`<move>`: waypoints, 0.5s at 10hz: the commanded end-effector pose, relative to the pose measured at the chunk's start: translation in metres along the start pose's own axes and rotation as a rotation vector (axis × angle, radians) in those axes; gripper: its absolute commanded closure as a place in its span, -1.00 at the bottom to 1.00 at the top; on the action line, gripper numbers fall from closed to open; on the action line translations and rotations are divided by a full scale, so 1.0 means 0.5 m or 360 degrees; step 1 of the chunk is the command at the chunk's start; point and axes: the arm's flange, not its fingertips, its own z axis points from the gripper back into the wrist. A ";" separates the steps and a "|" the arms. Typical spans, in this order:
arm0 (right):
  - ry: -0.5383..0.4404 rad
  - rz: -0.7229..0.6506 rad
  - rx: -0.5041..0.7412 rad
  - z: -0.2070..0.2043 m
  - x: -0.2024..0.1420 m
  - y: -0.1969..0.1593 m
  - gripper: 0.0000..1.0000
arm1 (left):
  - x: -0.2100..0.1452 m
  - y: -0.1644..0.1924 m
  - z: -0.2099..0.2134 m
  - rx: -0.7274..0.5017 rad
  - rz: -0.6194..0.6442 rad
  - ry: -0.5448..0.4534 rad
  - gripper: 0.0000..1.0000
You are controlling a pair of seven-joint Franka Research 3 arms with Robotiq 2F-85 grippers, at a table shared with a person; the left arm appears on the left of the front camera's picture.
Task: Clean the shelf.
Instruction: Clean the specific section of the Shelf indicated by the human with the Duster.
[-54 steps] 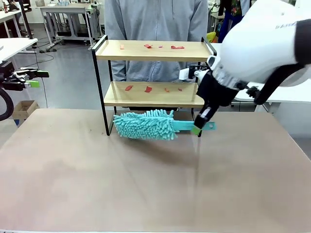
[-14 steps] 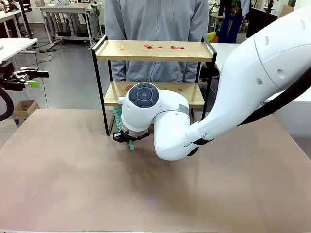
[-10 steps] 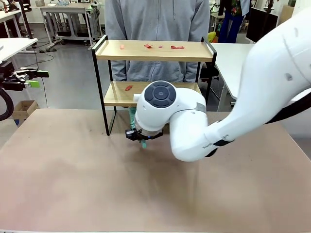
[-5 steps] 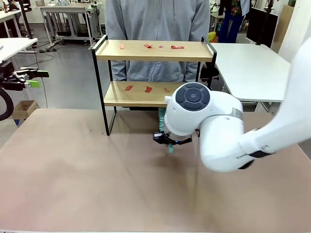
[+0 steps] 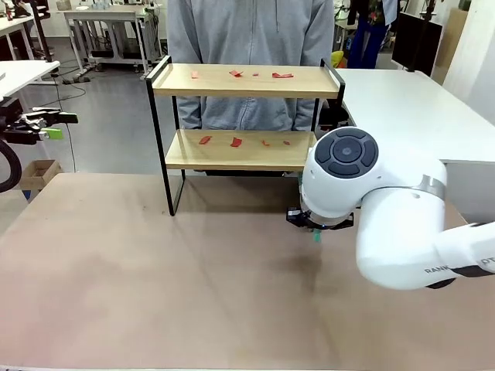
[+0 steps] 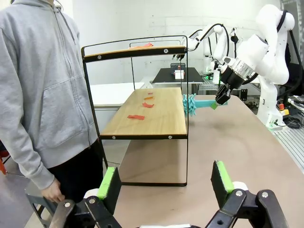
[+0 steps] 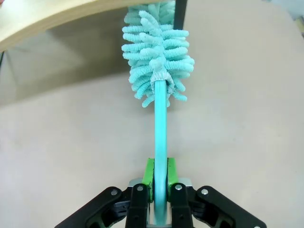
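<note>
Moved: right gripper (image 5: 315, 229), from the left leg of the shelf (image 5: 179, 159) across to its right end. Jaws clamped on the handle of a teal duster (image 7: 157, 66), head at the lower board's corner. Left gripper (image 6: 165, 176): jaws wide, holding nothing. Shelf: far side of table (image 5: 155, 294), red scraps (image 5: 236, 141) on both boards, person (image 5: 247, 35) behind.

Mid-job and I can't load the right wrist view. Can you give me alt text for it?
The right gripper is shut on the teal handle of a fluffy duster that points straight away from the camera. The duster's head reaches the edge of the shelf, at a light wooden board beside a black frame post. The tan table lies below.
</note>
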 end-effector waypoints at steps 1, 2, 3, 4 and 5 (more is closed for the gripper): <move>0.0038 -0.0024 0.0032 -0.015 -0.005 0.011 0.74 | 0.002 -0.002 0.001 -0.0013 -0.0024 0.0014 -1.00; 0.0038 -0.0024 0.0032 -0.015 -0.005 0.011 0.74 | 0.002 -0.002 0.001 -0.0013 -0.0024 0.0014 -1.00; 0.0038 -0.0024 0.0032 -0.015 -0.005 0.011 0.74 | 0.002 -0.002 0.001 -0.0013 -0.0024 0.0014 -1.00; 0.0038 -0.0024 0.0032 -0.015 -0.005 0.011 0.74 | 0.002 -0.002 0.001 -0.0013 -0.0024 0.0014 -1.00; 0.0028 0.0012 0.0012 -0.011 -0.011 0.005 0.74 | 0.002 -0.002 0.001 -0.0013 -0.0024 0.0014 -1.00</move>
